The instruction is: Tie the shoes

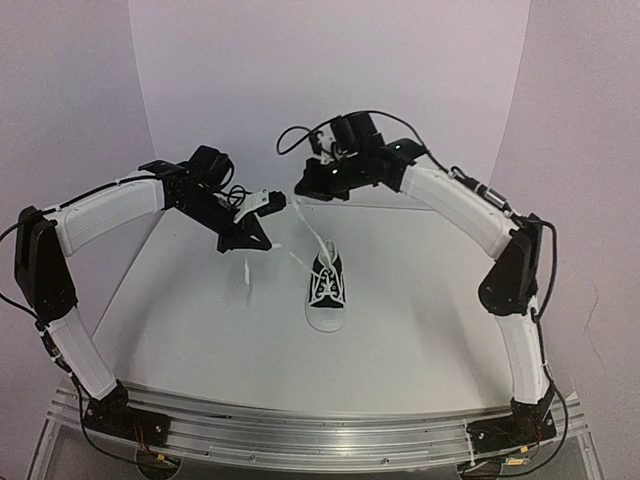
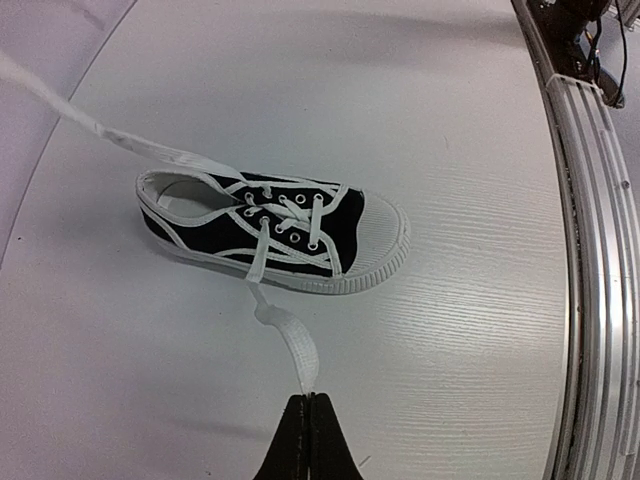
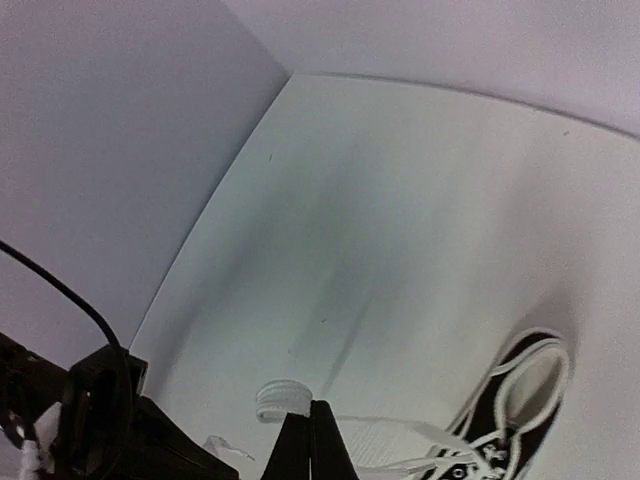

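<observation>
**Each tool grips a lace**

The black shoe [image 1: 326,290] stands in the middle of the table [image 1: 420,330], its white toe toward the near edge. The left tool [image 2: 308,398] is pinched shut on the left lace [image 2: 290,340]. The right tool [image 3: 308,408] is clamped on the right lace [image 3: 395,435].

No readable text, label, brand or number anywhere in views.

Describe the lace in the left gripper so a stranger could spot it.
On the white table sits a black sneaker. This white lace runs over its side to the shut left gripper; the other lace stretches away past the heel.
</observation>
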Tool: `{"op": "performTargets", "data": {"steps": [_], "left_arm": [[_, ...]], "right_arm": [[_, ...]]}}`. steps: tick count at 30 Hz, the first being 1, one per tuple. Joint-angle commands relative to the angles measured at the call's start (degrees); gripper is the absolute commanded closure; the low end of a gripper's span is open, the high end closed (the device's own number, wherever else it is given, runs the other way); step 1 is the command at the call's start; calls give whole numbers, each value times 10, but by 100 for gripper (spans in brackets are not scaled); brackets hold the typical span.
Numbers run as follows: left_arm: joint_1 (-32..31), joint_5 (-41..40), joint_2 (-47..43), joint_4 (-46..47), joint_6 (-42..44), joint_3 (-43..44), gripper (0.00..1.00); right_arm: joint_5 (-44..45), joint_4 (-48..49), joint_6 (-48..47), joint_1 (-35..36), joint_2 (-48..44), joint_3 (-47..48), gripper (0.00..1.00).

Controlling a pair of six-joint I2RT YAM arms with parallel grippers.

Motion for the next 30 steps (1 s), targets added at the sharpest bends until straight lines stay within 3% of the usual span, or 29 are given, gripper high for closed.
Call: {"op": "performTargets", "data": {"steps": [1, 7, 11, 15, 16, 20, 25, 30], "left_arm": [[7, 29, -38, 2, -2, -9, 100], [7, 55, -47, -3, 15, -30, 100], [7, 56, -50, 27, -6, -48, 100], [8, 43, -49, 63, -22, -68, 100], [8, 36, -47, 73, -25, -72, 100], [18, 6, -33, 115, -56, -81, 100], [34, -42, -11, 176, -88, -91, 100], [45, -45, 4, 205, -88, -121, 100]], "right_arm": [[-112, 0, 27, 27, 100, 31, 100], [-162, 20, 19, 42, 141, 3, 96], [-183, 20, -3, 42, 130, -30, 55], [-117, 20, -42, 36, 79, -48, 17], [-105, 20, -45, 31, 67, -47, 15], [-39, 21, -70, 21, -1, -96, 12], [-19, 81, -136, 40, -130, -323, 27], [-116, 341, -224, 92, -216, -582, 33]]}}
